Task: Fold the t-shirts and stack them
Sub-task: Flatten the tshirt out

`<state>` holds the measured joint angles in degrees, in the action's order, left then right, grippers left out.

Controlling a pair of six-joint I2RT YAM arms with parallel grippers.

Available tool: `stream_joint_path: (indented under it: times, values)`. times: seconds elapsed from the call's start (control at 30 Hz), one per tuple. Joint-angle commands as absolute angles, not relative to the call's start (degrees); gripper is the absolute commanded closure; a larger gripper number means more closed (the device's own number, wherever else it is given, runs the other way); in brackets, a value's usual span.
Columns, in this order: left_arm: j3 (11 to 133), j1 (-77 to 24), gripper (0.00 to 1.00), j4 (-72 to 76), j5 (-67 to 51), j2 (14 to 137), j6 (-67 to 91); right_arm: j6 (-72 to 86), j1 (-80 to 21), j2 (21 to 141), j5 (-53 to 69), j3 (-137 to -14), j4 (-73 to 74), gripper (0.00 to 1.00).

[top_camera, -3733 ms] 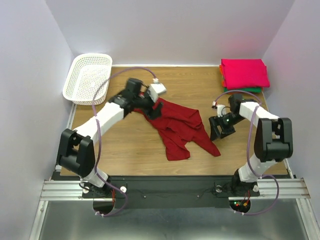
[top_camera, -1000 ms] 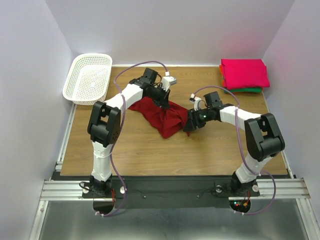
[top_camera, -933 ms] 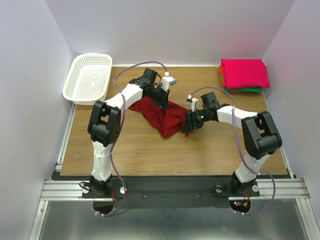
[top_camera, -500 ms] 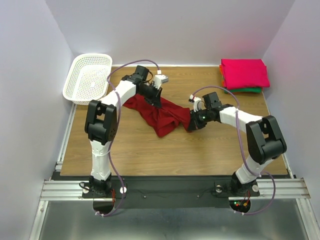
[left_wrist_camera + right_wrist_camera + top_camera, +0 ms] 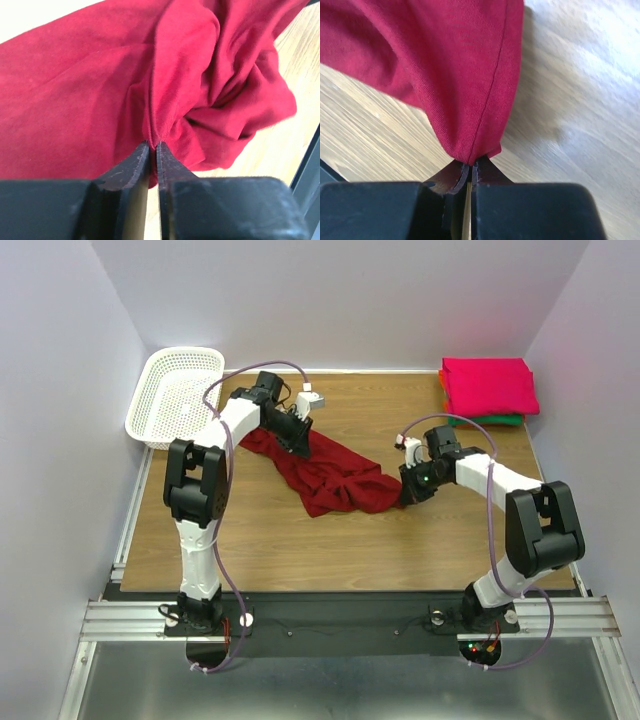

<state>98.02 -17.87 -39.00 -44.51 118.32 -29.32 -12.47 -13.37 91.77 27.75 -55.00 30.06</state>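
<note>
The dark red t-shirt (image 5: 335,480) lies crumpled and stretched across the middle of the table. My left gripper (image 5: 298,445) is at its back left part, its jaws nearly together and pinching a puckered fold of the cloth (image 5: 100,100) at the tips (image 5: 153,145). At the shirt's right end my right gripper (image 5: 405,495) is shut on a hemmed corner (image 5: 470,100), with the cloth bunched at its tips (image 5: 470,164). Folded t-shirts are stacked at the back right: bright pink (image 5: 490,385) on top, with green (image 5: 497,421) and a sliver of orange (image 5: 443,380) showing below.
A white lattice basket (image 5: 175,395) stands at the back left corner, partly over the table's edge. Bare wooden table (image 5: 300,550) lies in front of the shirt. Purple walls close in on three sides.
My right gripper shut on the shirt's right corner and drew it rightward. My left gripper moved back and left with its fold, so the shirt is pulled longer between them.
</note>
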Motion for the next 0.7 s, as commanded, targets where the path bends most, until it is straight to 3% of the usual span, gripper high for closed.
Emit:
stream_joint_path:
  times: [0.0, 0.03, 0.13, 0.17, 0.33, 0.47, 0.67]
  values:
    - [98.35, -16.88, 0.75, -41.75, -47.90, 113.90, -32.60, -15.29, -12.92, 90.26, 26.01, -55.02, 32.96, 0.99]
    - [98.52, -16.87, 0.77, -41.66, -47.90, 114.25, -32.52, -15.29, -12.83, 90.35, 26.36, -55.28, 33.05, 0.99]
    - [98.70, -16.79, 0.99, -40.35, -47.90, 114.43, -31.47, -15.38, -12.83, 90.44, 26.28, -55.90, 33.48, 0.99]
    - [99.05, -16.61, 1.00, -39.99, -47.64, 114.00, -31.12, -15.55, -12.83, 90.00, 25.93, -56.25, 33.66, 0.99]
    - [107.99, -12.75, 1.00, -41.74, -42.64, 112.41, -29.10, -19.06, -6.87, 87.89, 22.07, -60.37, 37.96, 0.99]
    - [122.74, -7.74, 1.00, -44.82, -38.15, 111.71, -28.48, -25.38, -0.27, 87.28, 19.27, -67.31, 43.67, 0.99]
    - [126.39, -3.35, 1.00, -40.89, -29.10, 104.44, -28.65, -31.10, 3.69, 84.47, 10.30, -76.79, 45.88, 0.99]
